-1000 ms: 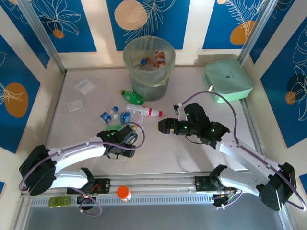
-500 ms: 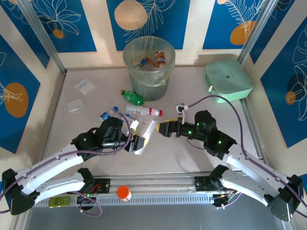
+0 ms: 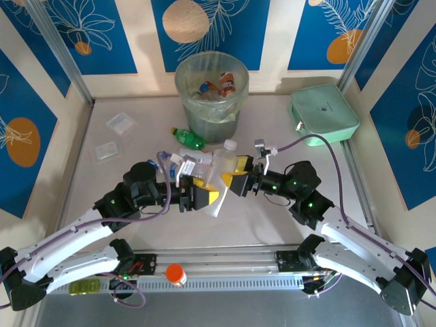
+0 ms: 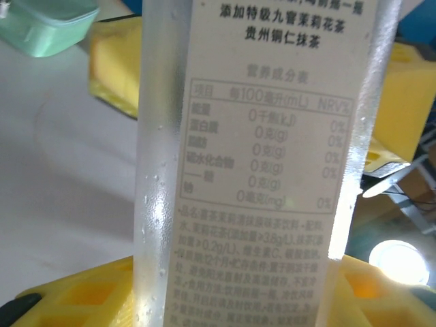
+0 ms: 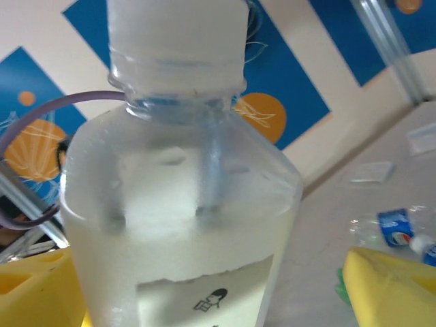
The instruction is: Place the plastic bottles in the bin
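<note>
Robot test cell, lab-type setup. Table [image 3: 259, 218] boxed in by aluminium posts [image 3: 60, 54] and printed blue-and-cream panels [image 3: 204, 48], not room walls. Left arm [image 3: 65, 238] and right arm [image 3: 354, 235] bolted by a slotted rail [image 3: 238, 281] at near edge, loose cables [image 3: 306, 138] trailing. Staged props: plastic bottles [image 3: 189, 138] mid-table, bin [image 3: 211, 119] at far edge.

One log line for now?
left gripper: shut on white-capped bottle | right gripper: open around its top | bin: holds bottles
</note>
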Controlling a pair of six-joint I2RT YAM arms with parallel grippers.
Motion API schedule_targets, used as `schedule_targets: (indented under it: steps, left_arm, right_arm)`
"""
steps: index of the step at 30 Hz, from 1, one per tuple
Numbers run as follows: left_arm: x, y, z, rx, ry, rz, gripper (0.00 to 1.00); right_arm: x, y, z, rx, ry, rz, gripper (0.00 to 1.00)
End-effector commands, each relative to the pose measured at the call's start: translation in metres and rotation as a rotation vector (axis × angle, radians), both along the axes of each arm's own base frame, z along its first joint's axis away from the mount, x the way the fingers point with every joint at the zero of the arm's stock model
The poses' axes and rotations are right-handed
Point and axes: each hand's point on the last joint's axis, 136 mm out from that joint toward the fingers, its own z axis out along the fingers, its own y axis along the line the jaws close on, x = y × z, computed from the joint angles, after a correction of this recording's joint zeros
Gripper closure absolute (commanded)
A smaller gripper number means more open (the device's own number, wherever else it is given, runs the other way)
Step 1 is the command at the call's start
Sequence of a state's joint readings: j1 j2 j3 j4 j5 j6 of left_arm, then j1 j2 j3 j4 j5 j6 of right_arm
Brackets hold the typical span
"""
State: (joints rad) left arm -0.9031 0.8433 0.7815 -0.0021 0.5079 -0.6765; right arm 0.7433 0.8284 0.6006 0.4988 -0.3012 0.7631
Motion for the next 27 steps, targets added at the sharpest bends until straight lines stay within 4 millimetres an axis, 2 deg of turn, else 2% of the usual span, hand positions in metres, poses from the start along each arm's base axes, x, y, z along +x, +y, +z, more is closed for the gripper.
schedule_targets:
  steps: [1, 5, 8, 17, 21, 24, 27]
  left_arm:
    - [-0.010, 0.000, 0.031, -0.113, -0.050, -0.070, 0.56]
    - [-0.011, 0.000, 0.033, -0.125, -0.056, -0.078, 0.55]
    - [-0.011, 0.001, 0.034, -0.131, -0.059, -0.081, 0.54]
    - [-0.006, 0.000, 0.026, -0.104, -0.048, -0.067, 0.50]
    - [-0.006, 0.001, 0.025, -0.099, -0.048, -0.063, 0.37]
    - [-0.005, 0.002, 0.025, -0.092, -0.051, -0.052, 0.22]
    - [-0.002, 0.006, 0.026, -0.083, -0.063, -0.021, 0.14]
  right_arm:
    - [-0.022, 0.009, 0.016, 0.065, -0.049, 0.143, 0.10]
    - [-0.030, 0.015, 0.023, 0.099, -0.050, 0.224, 0.17]
    - [-0.029, 0.016, 0.026, 0.129, -0.036, 0.227, 0.25]
    - [-0.034, 0.020, 0.032, 0.141, -0.044, 0.227, 0.41]
    - [-0.033, 0.021, 0.031, 0.133, -0.036, 0.217, 0.48]
    - [-0.029, 0.021, 0.029, 0.127, -0.029, 0.195, 0.48]
    - [-0.025, 0.018, 0.030, 0.121, -0.030, 0.161, 0.50]
